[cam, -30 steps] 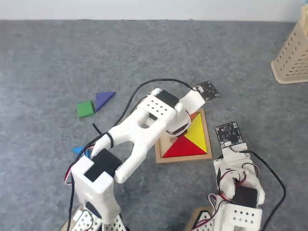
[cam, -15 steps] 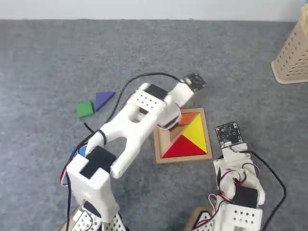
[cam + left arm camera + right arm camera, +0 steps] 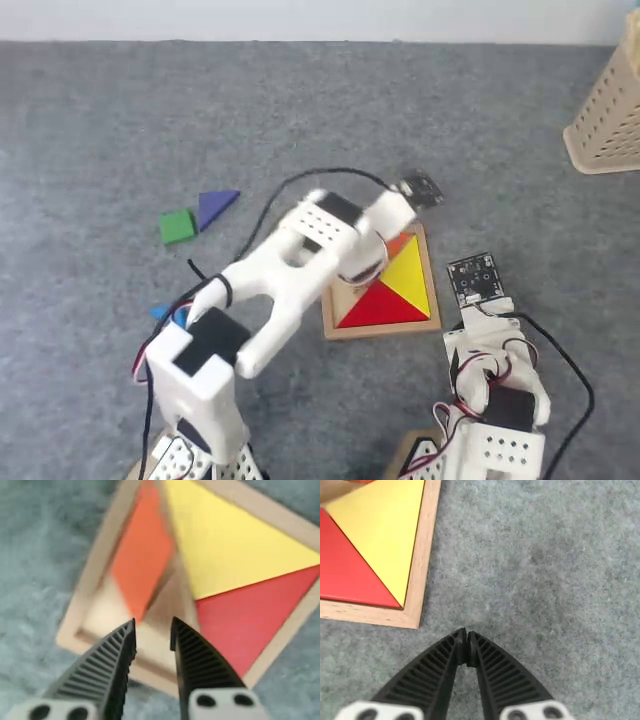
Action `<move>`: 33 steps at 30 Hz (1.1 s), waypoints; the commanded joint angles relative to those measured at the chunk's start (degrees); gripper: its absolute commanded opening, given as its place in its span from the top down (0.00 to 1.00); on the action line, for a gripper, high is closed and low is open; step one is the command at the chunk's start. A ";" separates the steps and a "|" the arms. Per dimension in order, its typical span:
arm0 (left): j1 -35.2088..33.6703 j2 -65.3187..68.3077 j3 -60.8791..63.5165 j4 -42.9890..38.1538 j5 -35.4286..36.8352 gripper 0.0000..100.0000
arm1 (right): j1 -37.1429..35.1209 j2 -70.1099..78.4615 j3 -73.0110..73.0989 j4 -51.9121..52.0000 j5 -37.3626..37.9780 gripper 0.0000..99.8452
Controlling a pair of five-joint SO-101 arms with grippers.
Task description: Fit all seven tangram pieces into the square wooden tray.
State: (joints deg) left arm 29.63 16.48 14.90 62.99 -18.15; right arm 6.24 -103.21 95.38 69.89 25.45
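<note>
My right end effector [image 3: 466,632] sits low over the grey desk [image 3: 545,555], jaws closed on nothing, just off the near corner of the square wooden tray [image 3: 422,560]. My left end effector [image 3: 152,622] hangs over the tray's bare wooden floor with its jaws a little apart and nothing between them.

The orange parallelogram [image 3: 142,555] lies just ahead of those tips. Its long axis runs away from them along the tray's side wall, and one short edge faces the yellow triangle [image 3: 230,545]. I cannot tell whether it is seated flat or riding up on that edge. The red triangle [image 3: 245,625] fills the near part of the tray, flush against the yellow one.

Farther out, well apart from the tray on my left arm's side, the green square [image 3: 177,226] and the blue triangle [image 3: 215,207] lie almost touching. A light blue piece [image 3: 160,312] peeks out beside that arm. I judge the left arm nearer to all three.
</note>
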 commanded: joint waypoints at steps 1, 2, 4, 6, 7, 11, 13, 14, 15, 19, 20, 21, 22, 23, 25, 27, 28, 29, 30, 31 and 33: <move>1.14 -0.62 2.24 -4.31 1.49 0.89 | -0.40 0.31 1.14 0.22 0.53 0.99; 0.97 -0.62 2.77 -4.75 1.41 0.89 | -0.40 0.31 1.14 0.22 0.53 0.99; -0.09 -0.62 3.03 -4.22 1.05 0.89 | -0.40 0.31 1.14 0.22 0.53 0.99; -0.97 -0.62 3.12 -2.73 -0.35 0.89 | -0.40 0.31 1.14 0.22 0.53 0.99; -1.32 -0.62 3.30 -2.11 -0.79 0.89 | -0.40 0.31 1.14 0.22 0.53 0.99; -2.20 -0.79 3.38 1.32 -3.52 0.90 | -0.40 0.31 1.14 0.22 0.53 0.99; -2.37 -1.14 3.38 2.99 -4.31 0.90 | -0.40 0.31 1.14 0.22 0.53 0.99; -2.46 -1.23 3.38 3.43 -4.31 0.90 | -0.31 0.31 1.14 0.22 0.53 0.99; -2.46 -1.23 3.38 3.69 -4.31 0.90 | -0.31 0.31 1.14 0.22 0.53 0.99; -2.46 -1.23 5.32 3.34 -4.22 0.90 | -0.31 0.31 1.14 0.22 0.53 0.99; -2.37 -1.23 6.02 3.34 -3.96 0.90 | -0.31 0.31 1.14 0.22 0.53 0.99; -2.11 -1.32 6.81 3.25 -3.87 0.90 | -0.31 0.31 1.14 0.22 0.53 0.99; -1.85 -1.32 7.43 3.25 -3.78 0.90 | -0.40 0.31 1.14 0.22 0.53 0.99; -1.76 -1.32 7.78 3.25 -3.43 0.90 | -0.40 0.31 1.14 0.22 0.53 0.99; -1.49 -1.32 7.60 3.25 0.09 0.90 | -0.40 0.31 1.14 0.22 0.53 0.99; -1.14 -1.41 6.64 3.43 2.64 0.90 | -0.40 0.31 1.14 0.22 0.53 0.99; -0.97 -1.41 5.76 3.52 3.08 0.90 | -0.40 0.31 1.14 0.22 0.53 0.99; -0.97 -1.41 4.88 3.52 3.16 0.90 | -0.40 0.31 1.14 0.22 0.53 0.99; -0.97 -1.41 3.47 3.60 3.52 0.90 | -0.40 0.31 1.14 0.22 0.53 0.99; -0.97 -1.41 2.15 3.78 3.96 0.90 | -0.40 0.31 1.14 0.22 0.53 0.99; -0.97 -1.41 -0.04 3.78 5.27 0.90 | -0.40 0.31 1.14 0.22 0.53 0.99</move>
State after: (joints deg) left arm 27.87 15.52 17.54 66.33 -15.16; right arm 6.24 -103.21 95.38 69.89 25.45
